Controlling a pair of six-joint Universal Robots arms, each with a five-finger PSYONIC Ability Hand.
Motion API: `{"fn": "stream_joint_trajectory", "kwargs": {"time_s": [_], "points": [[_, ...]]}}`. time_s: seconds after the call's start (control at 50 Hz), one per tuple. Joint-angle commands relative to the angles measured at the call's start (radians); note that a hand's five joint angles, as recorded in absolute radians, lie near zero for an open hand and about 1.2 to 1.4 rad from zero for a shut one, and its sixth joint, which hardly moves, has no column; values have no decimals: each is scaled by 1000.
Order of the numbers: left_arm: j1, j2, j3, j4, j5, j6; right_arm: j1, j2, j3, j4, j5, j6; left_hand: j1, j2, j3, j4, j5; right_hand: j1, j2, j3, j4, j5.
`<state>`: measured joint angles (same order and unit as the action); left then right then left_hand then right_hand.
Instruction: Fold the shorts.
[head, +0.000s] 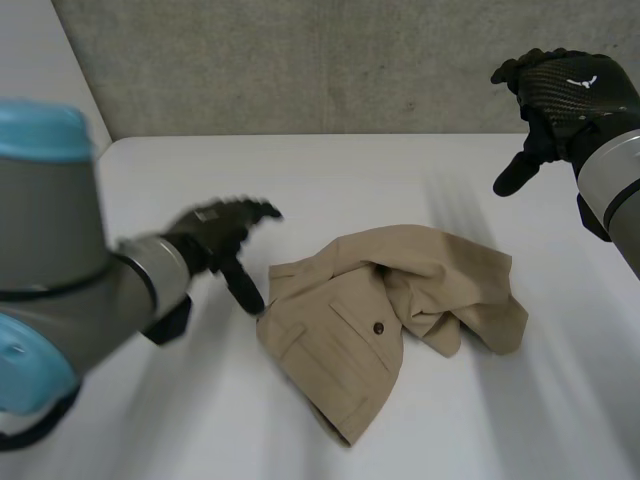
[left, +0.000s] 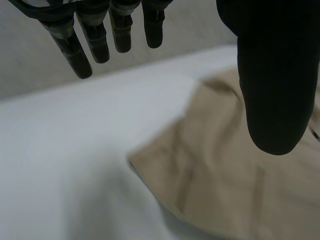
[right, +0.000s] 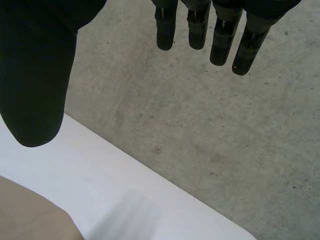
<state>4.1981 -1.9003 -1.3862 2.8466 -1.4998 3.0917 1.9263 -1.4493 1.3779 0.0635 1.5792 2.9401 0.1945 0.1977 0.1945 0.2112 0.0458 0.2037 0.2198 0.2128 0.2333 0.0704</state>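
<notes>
You have crumpled shorts (head: 390, 310) mid-worktop (head: 330, 180), left hand (head: 205, 238) nearer on their left-edge side, right hand (head: 570, 90) well apart, fingers (left: 98, 42) released on both.

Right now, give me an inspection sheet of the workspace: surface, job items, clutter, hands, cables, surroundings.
Surface: white table, bare around the cloth.
Job's things: tan shorts, crumpled mid-table, one side bunched over itself, buttoned pocket facing up; not folded.
Clutter: nothing seen.
Hands: left hand open, fingers straight, low beside the shorts' edge, holding nothing; contact cannot be told. Right hand open, raised, well apart from the shorts.
Cables: a black one along the left arm.
Surroundings: grey concrete wall behind the table.
</notes>
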Motion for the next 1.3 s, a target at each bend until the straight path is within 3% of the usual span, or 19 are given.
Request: {"fn": "stream_joint_trajectory", "kwargs": {"time_s": [0.02, 0.06, 0.14, 0.16, 0.18, 0.3, 0.34, 0.54, 0.68, 0.76, 0.9, 0.92, 1.08, 1.24, 1.3], "points": [[-59, -170, -7, 13, 3, -18, 3, 6, 17, -1, -13, -4, 165, 162, 165, 149, 140, -29, -45, -38, -59, -70], [-61, -198, 12, 17, 3, -22, 5, 9, 20, -1, -13, -4, 291, 288, 291, 275, 266, -29, -45, -38, -59, -70], [-55, -270, 73, 30, -11, -24, 8, 10, 33, -2, -13, -6, 878, 874, 878, 861, 852, -29, -45, -38, -59, -70], [-52, -287, 100, 33, -37, -22, 8, 10, 35, -2, -13, -7, 1120, 1117, 1120, 1104, 1095, -29, -45, -38, -59, -70], [-49, -292, 108, 34, -49, -21, 8, 10, 38, -2, -13, -7, 1201, 1198, 1201, 1184, 1175, -29, -45, -38, -59, -70], [38, -257, 148, 92, -250, 2, 11, 10, 47, -4, -15, -25, 1202, 1199, 1202, 1185, 1176, -29, -45, -38, -59, -70], [75, -217, 147, 112, -279, 22, 13, 10, 47, -4, -15, -32, 1202, 1199, 1202, 1185, 1176, -29, -45, -38, -59, -70], [319, 13, 113, 246, -278, 264, 13, 79, 52, -2, -16, -64, 1202, 1199, 1202, 1185, 1176, -29, -45, -38, -59, -70], [330, 83, 112, 307, -272, 283, 14, 122, 50, -2, -15, -82, 1202, 1199, 1202, 1185, 1176, -29, -45, -38, -59, -70], [278, 89, 108, 327, -244, 280, 13, 141, 46, -2, -15, -85, 1202, 1199, 1202, 1185, 1176, -29, -45, -38, -59, -70], [34, 40, 115, 434, -188, 291, -1, 138, 30, -4, -15, -95, 1202, 1199, 1202, 1185, 1176, -29, -45, -38, -59, -70], [-28, -11, 127, 473, -168, 292, -3, 132, 26, -4, -15, -99, 1202, 1199, 1202, 1185, 1176, -29, -45, -38, -59, -70], [-278, -268, 219, 568, -114, 304, -111, 122, -3, -4, -15, -124, 1202, 1199, 1202, 1185, 1176, -29, -45, -38, -59, -70], [-466, -446, 274, 574, -37, 314, -170, 101, -16, -4, -16, -148, 1202, 1199, 1202, 1185, 1176, -29, -45, -38, -59, -70], [-506, -465, 276, 576, -2, 318, -179, 101, -19, -2, -16, -153, 761, 758, 761, 744, 735, -29, -45, -38, -59, -70]]}}
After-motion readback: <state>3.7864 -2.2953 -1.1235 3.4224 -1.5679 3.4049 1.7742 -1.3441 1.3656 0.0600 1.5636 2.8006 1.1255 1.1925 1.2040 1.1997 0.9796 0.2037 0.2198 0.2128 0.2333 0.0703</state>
